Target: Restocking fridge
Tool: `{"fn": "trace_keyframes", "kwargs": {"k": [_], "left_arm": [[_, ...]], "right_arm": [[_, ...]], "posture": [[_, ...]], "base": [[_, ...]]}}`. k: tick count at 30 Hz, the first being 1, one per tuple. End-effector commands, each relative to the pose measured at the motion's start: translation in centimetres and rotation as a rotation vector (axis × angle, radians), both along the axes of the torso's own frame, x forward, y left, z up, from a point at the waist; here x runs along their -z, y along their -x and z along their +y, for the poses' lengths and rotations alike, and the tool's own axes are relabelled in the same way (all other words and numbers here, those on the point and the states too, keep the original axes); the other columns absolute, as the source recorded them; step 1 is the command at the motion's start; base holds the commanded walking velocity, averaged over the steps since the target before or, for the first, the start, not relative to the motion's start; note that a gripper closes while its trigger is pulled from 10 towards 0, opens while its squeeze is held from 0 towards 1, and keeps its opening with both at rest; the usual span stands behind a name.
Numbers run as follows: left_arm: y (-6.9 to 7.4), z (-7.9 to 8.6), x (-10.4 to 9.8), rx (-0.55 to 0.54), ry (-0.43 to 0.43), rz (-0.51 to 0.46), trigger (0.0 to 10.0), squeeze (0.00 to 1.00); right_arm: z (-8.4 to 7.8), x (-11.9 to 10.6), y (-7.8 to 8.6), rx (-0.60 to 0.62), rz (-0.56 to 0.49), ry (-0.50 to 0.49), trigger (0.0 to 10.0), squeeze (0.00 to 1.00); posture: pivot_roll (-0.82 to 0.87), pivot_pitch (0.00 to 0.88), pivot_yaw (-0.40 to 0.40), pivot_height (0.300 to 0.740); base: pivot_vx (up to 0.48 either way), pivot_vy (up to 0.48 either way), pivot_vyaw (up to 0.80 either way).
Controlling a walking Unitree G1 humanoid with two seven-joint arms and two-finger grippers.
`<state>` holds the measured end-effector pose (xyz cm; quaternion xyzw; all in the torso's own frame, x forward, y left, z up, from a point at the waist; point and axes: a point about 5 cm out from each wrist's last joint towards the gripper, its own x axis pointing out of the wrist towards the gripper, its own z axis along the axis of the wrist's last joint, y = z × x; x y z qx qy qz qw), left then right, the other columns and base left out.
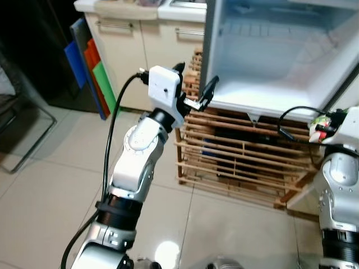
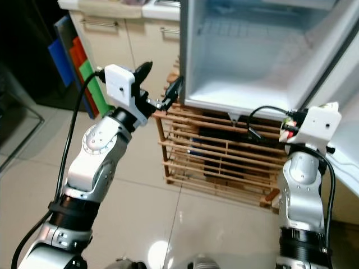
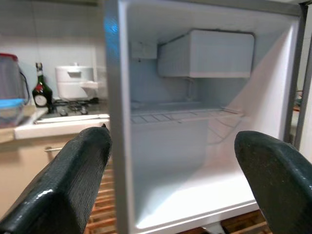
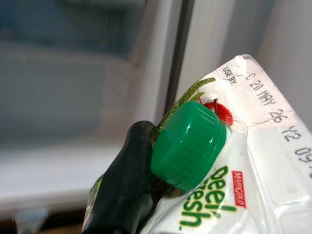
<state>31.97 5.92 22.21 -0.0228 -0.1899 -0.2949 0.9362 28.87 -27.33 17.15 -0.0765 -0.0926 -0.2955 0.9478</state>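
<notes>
A: While the right gripper (image 4: 146, 195) pinches the juice carton (image 4: 243, 170) just below its green cap (image 4: 190, 144), one black finger (image 4: 124, 190) is pressed against the carton's shoulder. The carton sits at about four o'clock in the head views, low beside the fridge door (image 2: 336, 61), not yet inside.

B: And the left gripper (image 1: 193, 84)?

A: Fingers spread wide, holding nothing, raised at eight o'clock of the fridge opening, close to the cabinet's left edge (image 3: 117, 122). I cannot tell whether it touches that edge.

B: Fridge (image 1: 280, 56) state?

A: Open and bare. Wire shelf (image 3: 180, 114) across the middle, freezer box (image 3: 204, 53) at twelve o'clock, white floor (image 1: 263, 95) below.

B: How should the step go?

A: My judgement: lift the carton up and toward eleven o'clock, clear the front lip, keep it upright, set it on the floor of the compartment and release only once it stands. The grip is high near the cap, so it may swing; move slowly.

B: Obstacles?

A: The door stands just beside the right wrist. A wooden slatted rack (image 1: 241, 162) carries the fridge. A cable (image 2: 263, 115) loops ahead of the right wrist and might snag. Coloured boards (image 1: 90, 67) lean on the cupboards (image 1: 134, 50) at nine o'clock, well apart. A bottle (image 3: 41, 90) and a white pot (image 3: 75, 83) stand on the counter behind.
</notes>
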Motion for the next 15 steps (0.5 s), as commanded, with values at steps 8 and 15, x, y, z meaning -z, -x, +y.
{"fn": "trace_keyframes", "kwargs": {"k": [8, 15], "left_arm": [[0.06, -0.2, -0.67, 0.03, -0.009, -0.033, 10.0, 0.0], [0.02, -0.24, -0.46, 0.033, -0.011, -0.023, 10.0, 0.0]], "right_arm": [[-1.16, -0.22, 0.79, 0.048, -0.022, 0.028, 10.0, 0.0], [-1.16, 0.11, 0.89, 0.04, -0.012, 0.038, 10.0, 0.0]], "posture": [[-0.26, 0.074, 0.046, 0.74], [-0.26, 0.08, 0.043, 0.74]], "base": [[0.3, 0.0, -0.75], [0.0, 0.0, -0.75]]}}
